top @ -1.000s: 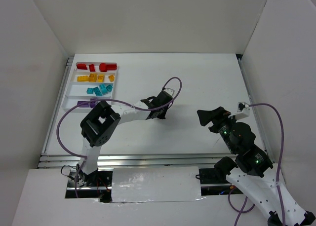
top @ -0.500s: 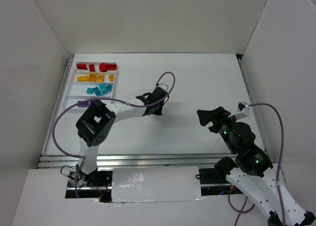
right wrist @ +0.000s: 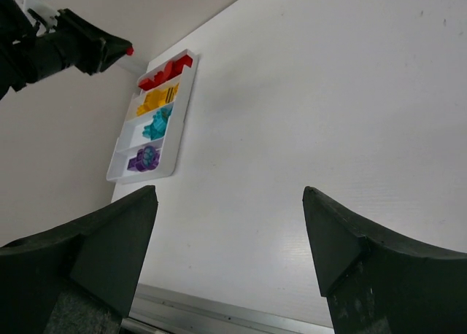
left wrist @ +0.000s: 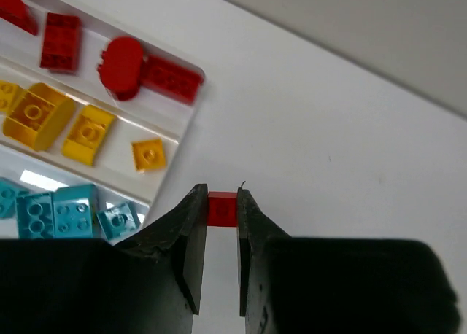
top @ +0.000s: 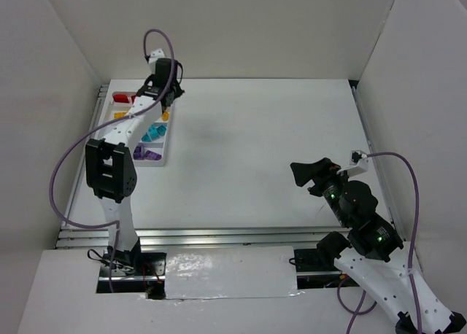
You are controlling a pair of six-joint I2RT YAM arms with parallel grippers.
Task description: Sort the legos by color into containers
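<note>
The left gripper (left wrist: 220, 200) pinches a small red brick (left wrist: 223, 211) between its fingertips, seen at bottom centre of the wrist view. A second ago this gripper was low over the middle of the table (top: 277, 130). It has since swung to the upper left of the overhead view and now hangs at the right end of the white tray (left wrist: 174, 141).

By the look of it, the pick is done and the carry nearly so, with only the drop left. The red compartment (left wrist: 89, 48) in the upper left of the wrist view already holds four red legos (left wrist: 120, 68). Yellow legos (left wrist: 89, 133) fill the next row down and teal legos (left wrist: 73, 210) the one below. Purple legos (right wrist: 144, 159) show in the last row, seen from the right wrist.

In the wrist view the held brick sits against bare table just off the tray's right edge, below and right of the red row. Whether it is truly over that row cannot be told.

The left arm reaches long from its base at lower left, its forearm crossing the tray and its cable looping above. The right gripper (right wrist: 230, 203) has not moved. Its fingers are spread wide and empty over bare table right of the overhead view's centre, well apart from the tray.
</note>
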